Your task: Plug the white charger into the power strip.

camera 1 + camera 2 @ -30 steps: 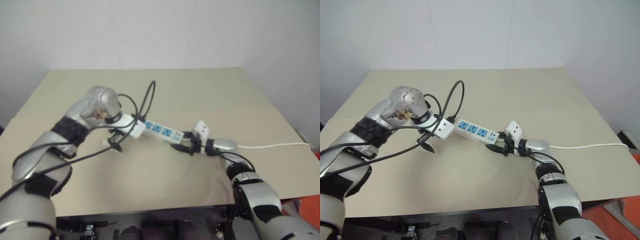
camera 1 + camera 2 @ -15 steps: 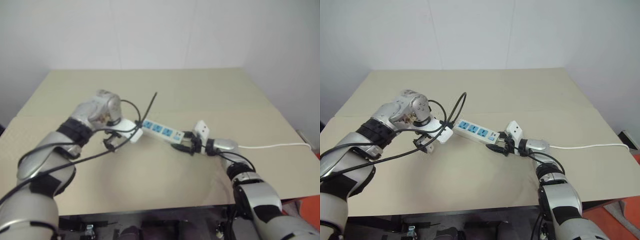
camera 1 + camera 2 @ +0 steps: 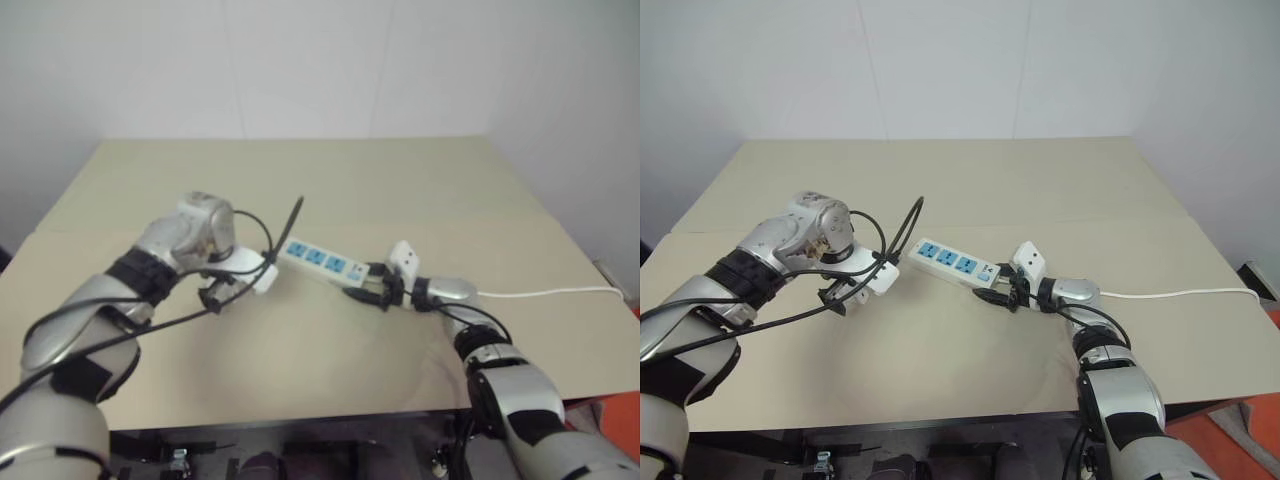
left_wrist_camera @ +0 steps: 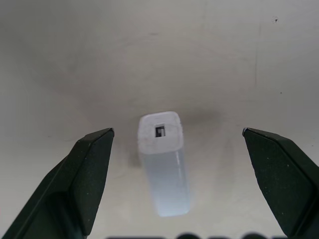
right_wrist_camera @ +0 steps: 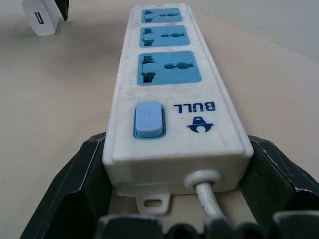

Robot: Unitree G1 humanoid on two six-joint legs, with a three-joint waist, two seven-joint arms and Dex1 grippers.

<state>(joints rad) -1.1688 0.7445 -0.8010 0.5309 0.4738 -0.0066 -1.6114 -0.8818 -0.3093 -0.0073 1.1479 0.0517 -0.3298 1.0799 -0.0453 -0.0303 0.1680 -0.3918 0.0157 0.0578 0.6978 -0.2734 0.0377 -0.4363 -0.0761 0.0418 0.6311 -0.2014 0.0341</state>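
The white charger [image 4: 162,167] rests on the table, a small rounded block with a port in its upper end. My left gripper [image 4: 178,131] points down over it, open, one black finger [image 4: 84,169] on each side and neither touching it. In the head views that gripper [image 3: 835,298] hangs just left of the power strip [image 3: 322,260], a long white bar with three blue sockets and a blue switch [image 5: 148,119]. My right gripper [image 5: 177,149] is shut on the power strip's cord end, fingers pressed to both sides. The charger [image 5: 40,17] also shows beyond the strip's far end.
The strip's thin white cord [image 3: 545,293] runs right across the tan table [image 3: 400,180] to its edge. A black cable [image 3: 285,225] loops up from my left wrist over the strip's far end. A white wall stands behind the table.
My left gripper has moved left and a little down, away from the strip's far end, and now straddles the charger. Its black cable swung along. The right arm and strip stayed still.
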